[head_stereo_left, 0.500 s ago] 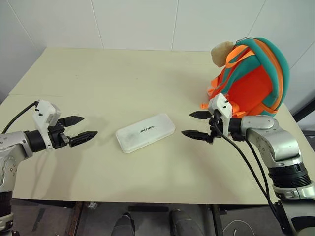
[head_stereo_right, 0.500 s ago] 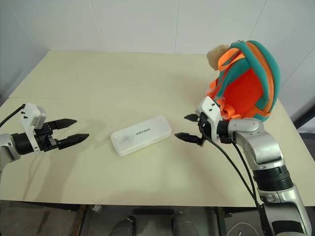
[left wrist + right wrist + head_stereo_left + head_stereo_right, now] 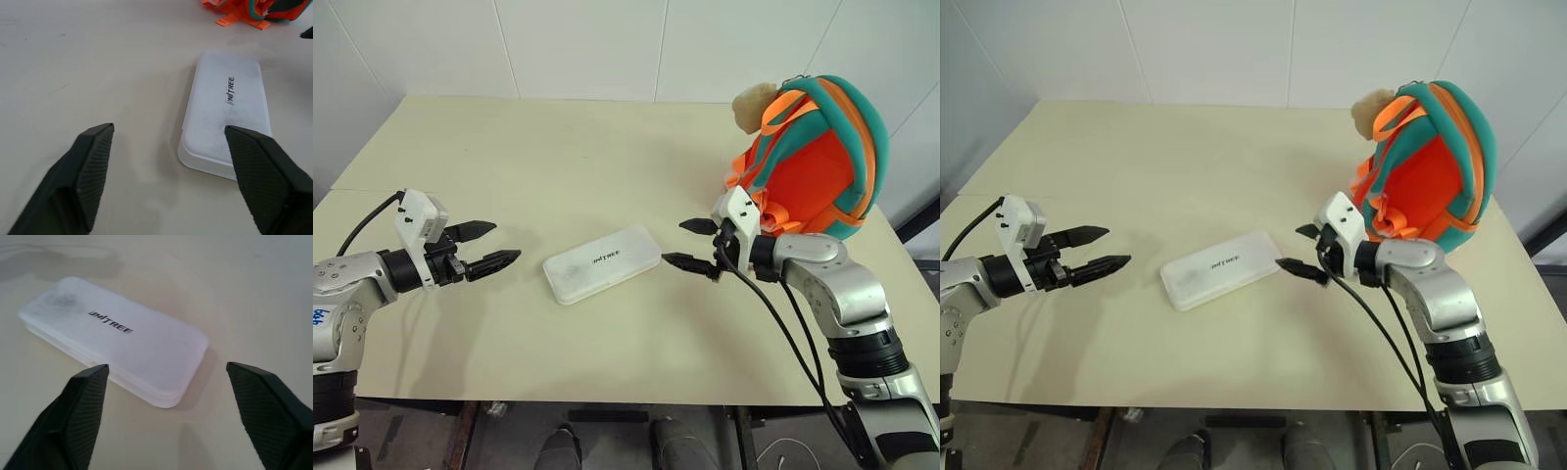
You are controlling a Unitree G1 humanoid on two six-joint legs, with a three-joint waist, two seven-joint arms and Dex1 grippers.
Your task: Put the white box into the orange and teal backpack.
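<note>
The white box [image 3: 602, 263] lies flat on the table [image 3: 558, 166] between my two arms, dark lettering on its lid. My left gripper [image 3: 489, 245] is open, a short way off the box's left end, pointing at it. On the other side, my right gripper [image 3: 690, 244] is open too, its fingertips close to the box's right end without touching. The orange and teal backpack [image 3: 818, 162] stands upright at the table's right side, behind my right arm. In the wrist views the box [image 3: 227, 115] [image 3: 117, 338] lies just ahead of each pair of fingers.
A small beige plush charm [image 3: 754, 103] hangs at the backpack's upper left. Orange straps [image 3: 744, 186] trail on the table beside my right gripper. Black cables [image 3: 793, 343] run along my right arm. The table's front edge lies just below both arms.
Both grippers have moved inward toward the box, the left from the left, the right from the right. The box and backpack have stayed put.
</note>
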